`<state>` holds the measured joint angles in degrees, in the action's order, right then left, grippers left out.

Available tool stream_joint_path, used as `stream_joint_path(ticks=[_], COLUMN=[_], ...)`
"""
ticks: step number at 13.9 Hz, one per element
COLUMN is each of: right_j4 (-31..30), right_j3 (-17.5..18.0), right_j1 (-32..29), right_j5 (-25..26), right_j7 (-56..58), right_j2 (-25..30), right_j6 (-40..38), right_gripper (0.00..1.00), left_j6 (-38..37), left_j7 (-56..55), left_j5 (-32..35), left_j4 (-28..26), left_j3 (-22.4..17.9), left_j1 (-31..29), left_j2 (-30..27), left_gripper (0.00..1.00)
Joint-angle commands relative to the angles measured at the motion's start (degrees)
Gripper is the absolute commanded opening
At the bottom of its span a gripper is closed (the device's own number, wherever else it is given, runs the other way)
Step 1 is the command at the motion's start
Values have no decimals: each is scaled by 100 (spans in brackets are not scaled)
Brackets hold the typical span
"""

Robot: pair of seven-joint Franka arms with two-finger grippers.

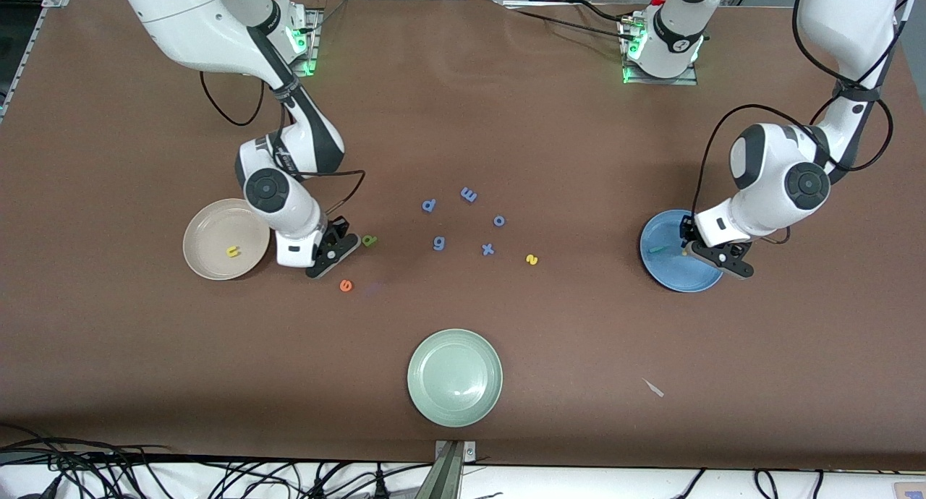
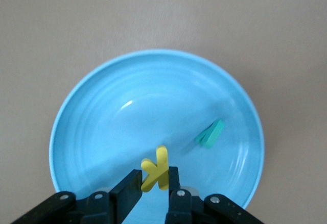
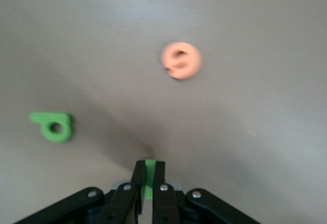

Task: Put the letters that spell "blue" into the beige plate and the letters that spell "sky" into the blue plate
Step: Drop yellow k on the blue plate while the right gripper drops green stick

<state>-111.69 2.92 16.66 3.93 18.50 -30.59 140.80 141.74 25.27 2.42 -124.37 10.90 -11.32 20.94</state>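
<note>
Two pairs of black fingers, both clamped. The left gripper (image 2: pixel 153 183) pinches the yellow k (image 2: pixel 156 169), a chunky foam letter, over the blue plate (image 2: pixel 102 127), glossy and ringed with faint circles. In that plate lies the teal-green y (image 2: pixel 211 133), tilted on one edge.

The right gripper (image 3: pixel 148 180) nips the thin green l bar (image 3: pixel 148 183), a slim strip between the fingers (image 3: pixel 159 175), low over the matte brown tabletop (image 1: pixel 579 123) beside the beige plate (image 1: pixel 206 224). The yellow u (image 1: pixel 232 251) sits in that shallow plate. On the tabletop near the right gripper lie the green b (image 1: pixel 370 240) with its round hole and the orange e (image 1: pixel 346 286), the e nearer the front camera.

Mid-tabletop, five blue letters (image 1: pixel 438 243) lie scattered, with the yellow s (image 1: pixel 532 259) beside them toward the left arm's end. A pale green plate (image 1: pixel 454 377) sits nearest the front camera, apart from everything.
</note>
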Motion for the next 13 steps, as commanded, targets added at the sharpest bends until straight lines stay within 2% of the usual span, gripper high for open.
stream_joint_path(ticks=[1, 3, 5, 7, 8, 9, 11, 13], right_j4=[-2, -2, -2, -11, -11, -11, -11, 24], right_j3=[-405, -800, -1195, -1460, -1470, -1470, -1435, -1242], right_j1=[-23, -23, -23, -66, -145, -155, -102, 3], right_j5=[64, 64, 64, 46, 20, -32, -50, -42], right_j7=[223, 295, 303, 277, 190, 163, -203, -1142], right_j2=[343, 422, 414, 353, 335, 326, 369, 387], right_j6=[-526, -816, -1010, -1133, -1186, -1204, -1222, -1213], right_gripper=[0, 0, 0, 2, 37, 99, 100, 100], left_j6=[30, 38, 99, 100, 100, 109, 196, 249], left_j7=[5, 4, -136, -888, -1319, -1793, -2611, -2843], left_j5=[92, 66, -74, -713, -951, -1023, -989, -971], left_j4=[-44, 9, 88, 412, 544, 719, 1132, 1589], left_j3=[78, 140, 472, 588, 588, 588, 562, 457], left_j1=[25, 86, 226, 865, 1295, 1647, 2167, 2510], left_j2=[-134, -142, -99, 77, 156, 278, 673, 1034], left_gripper=[88, 90, 85, 83, 84, 84, 84, 84])
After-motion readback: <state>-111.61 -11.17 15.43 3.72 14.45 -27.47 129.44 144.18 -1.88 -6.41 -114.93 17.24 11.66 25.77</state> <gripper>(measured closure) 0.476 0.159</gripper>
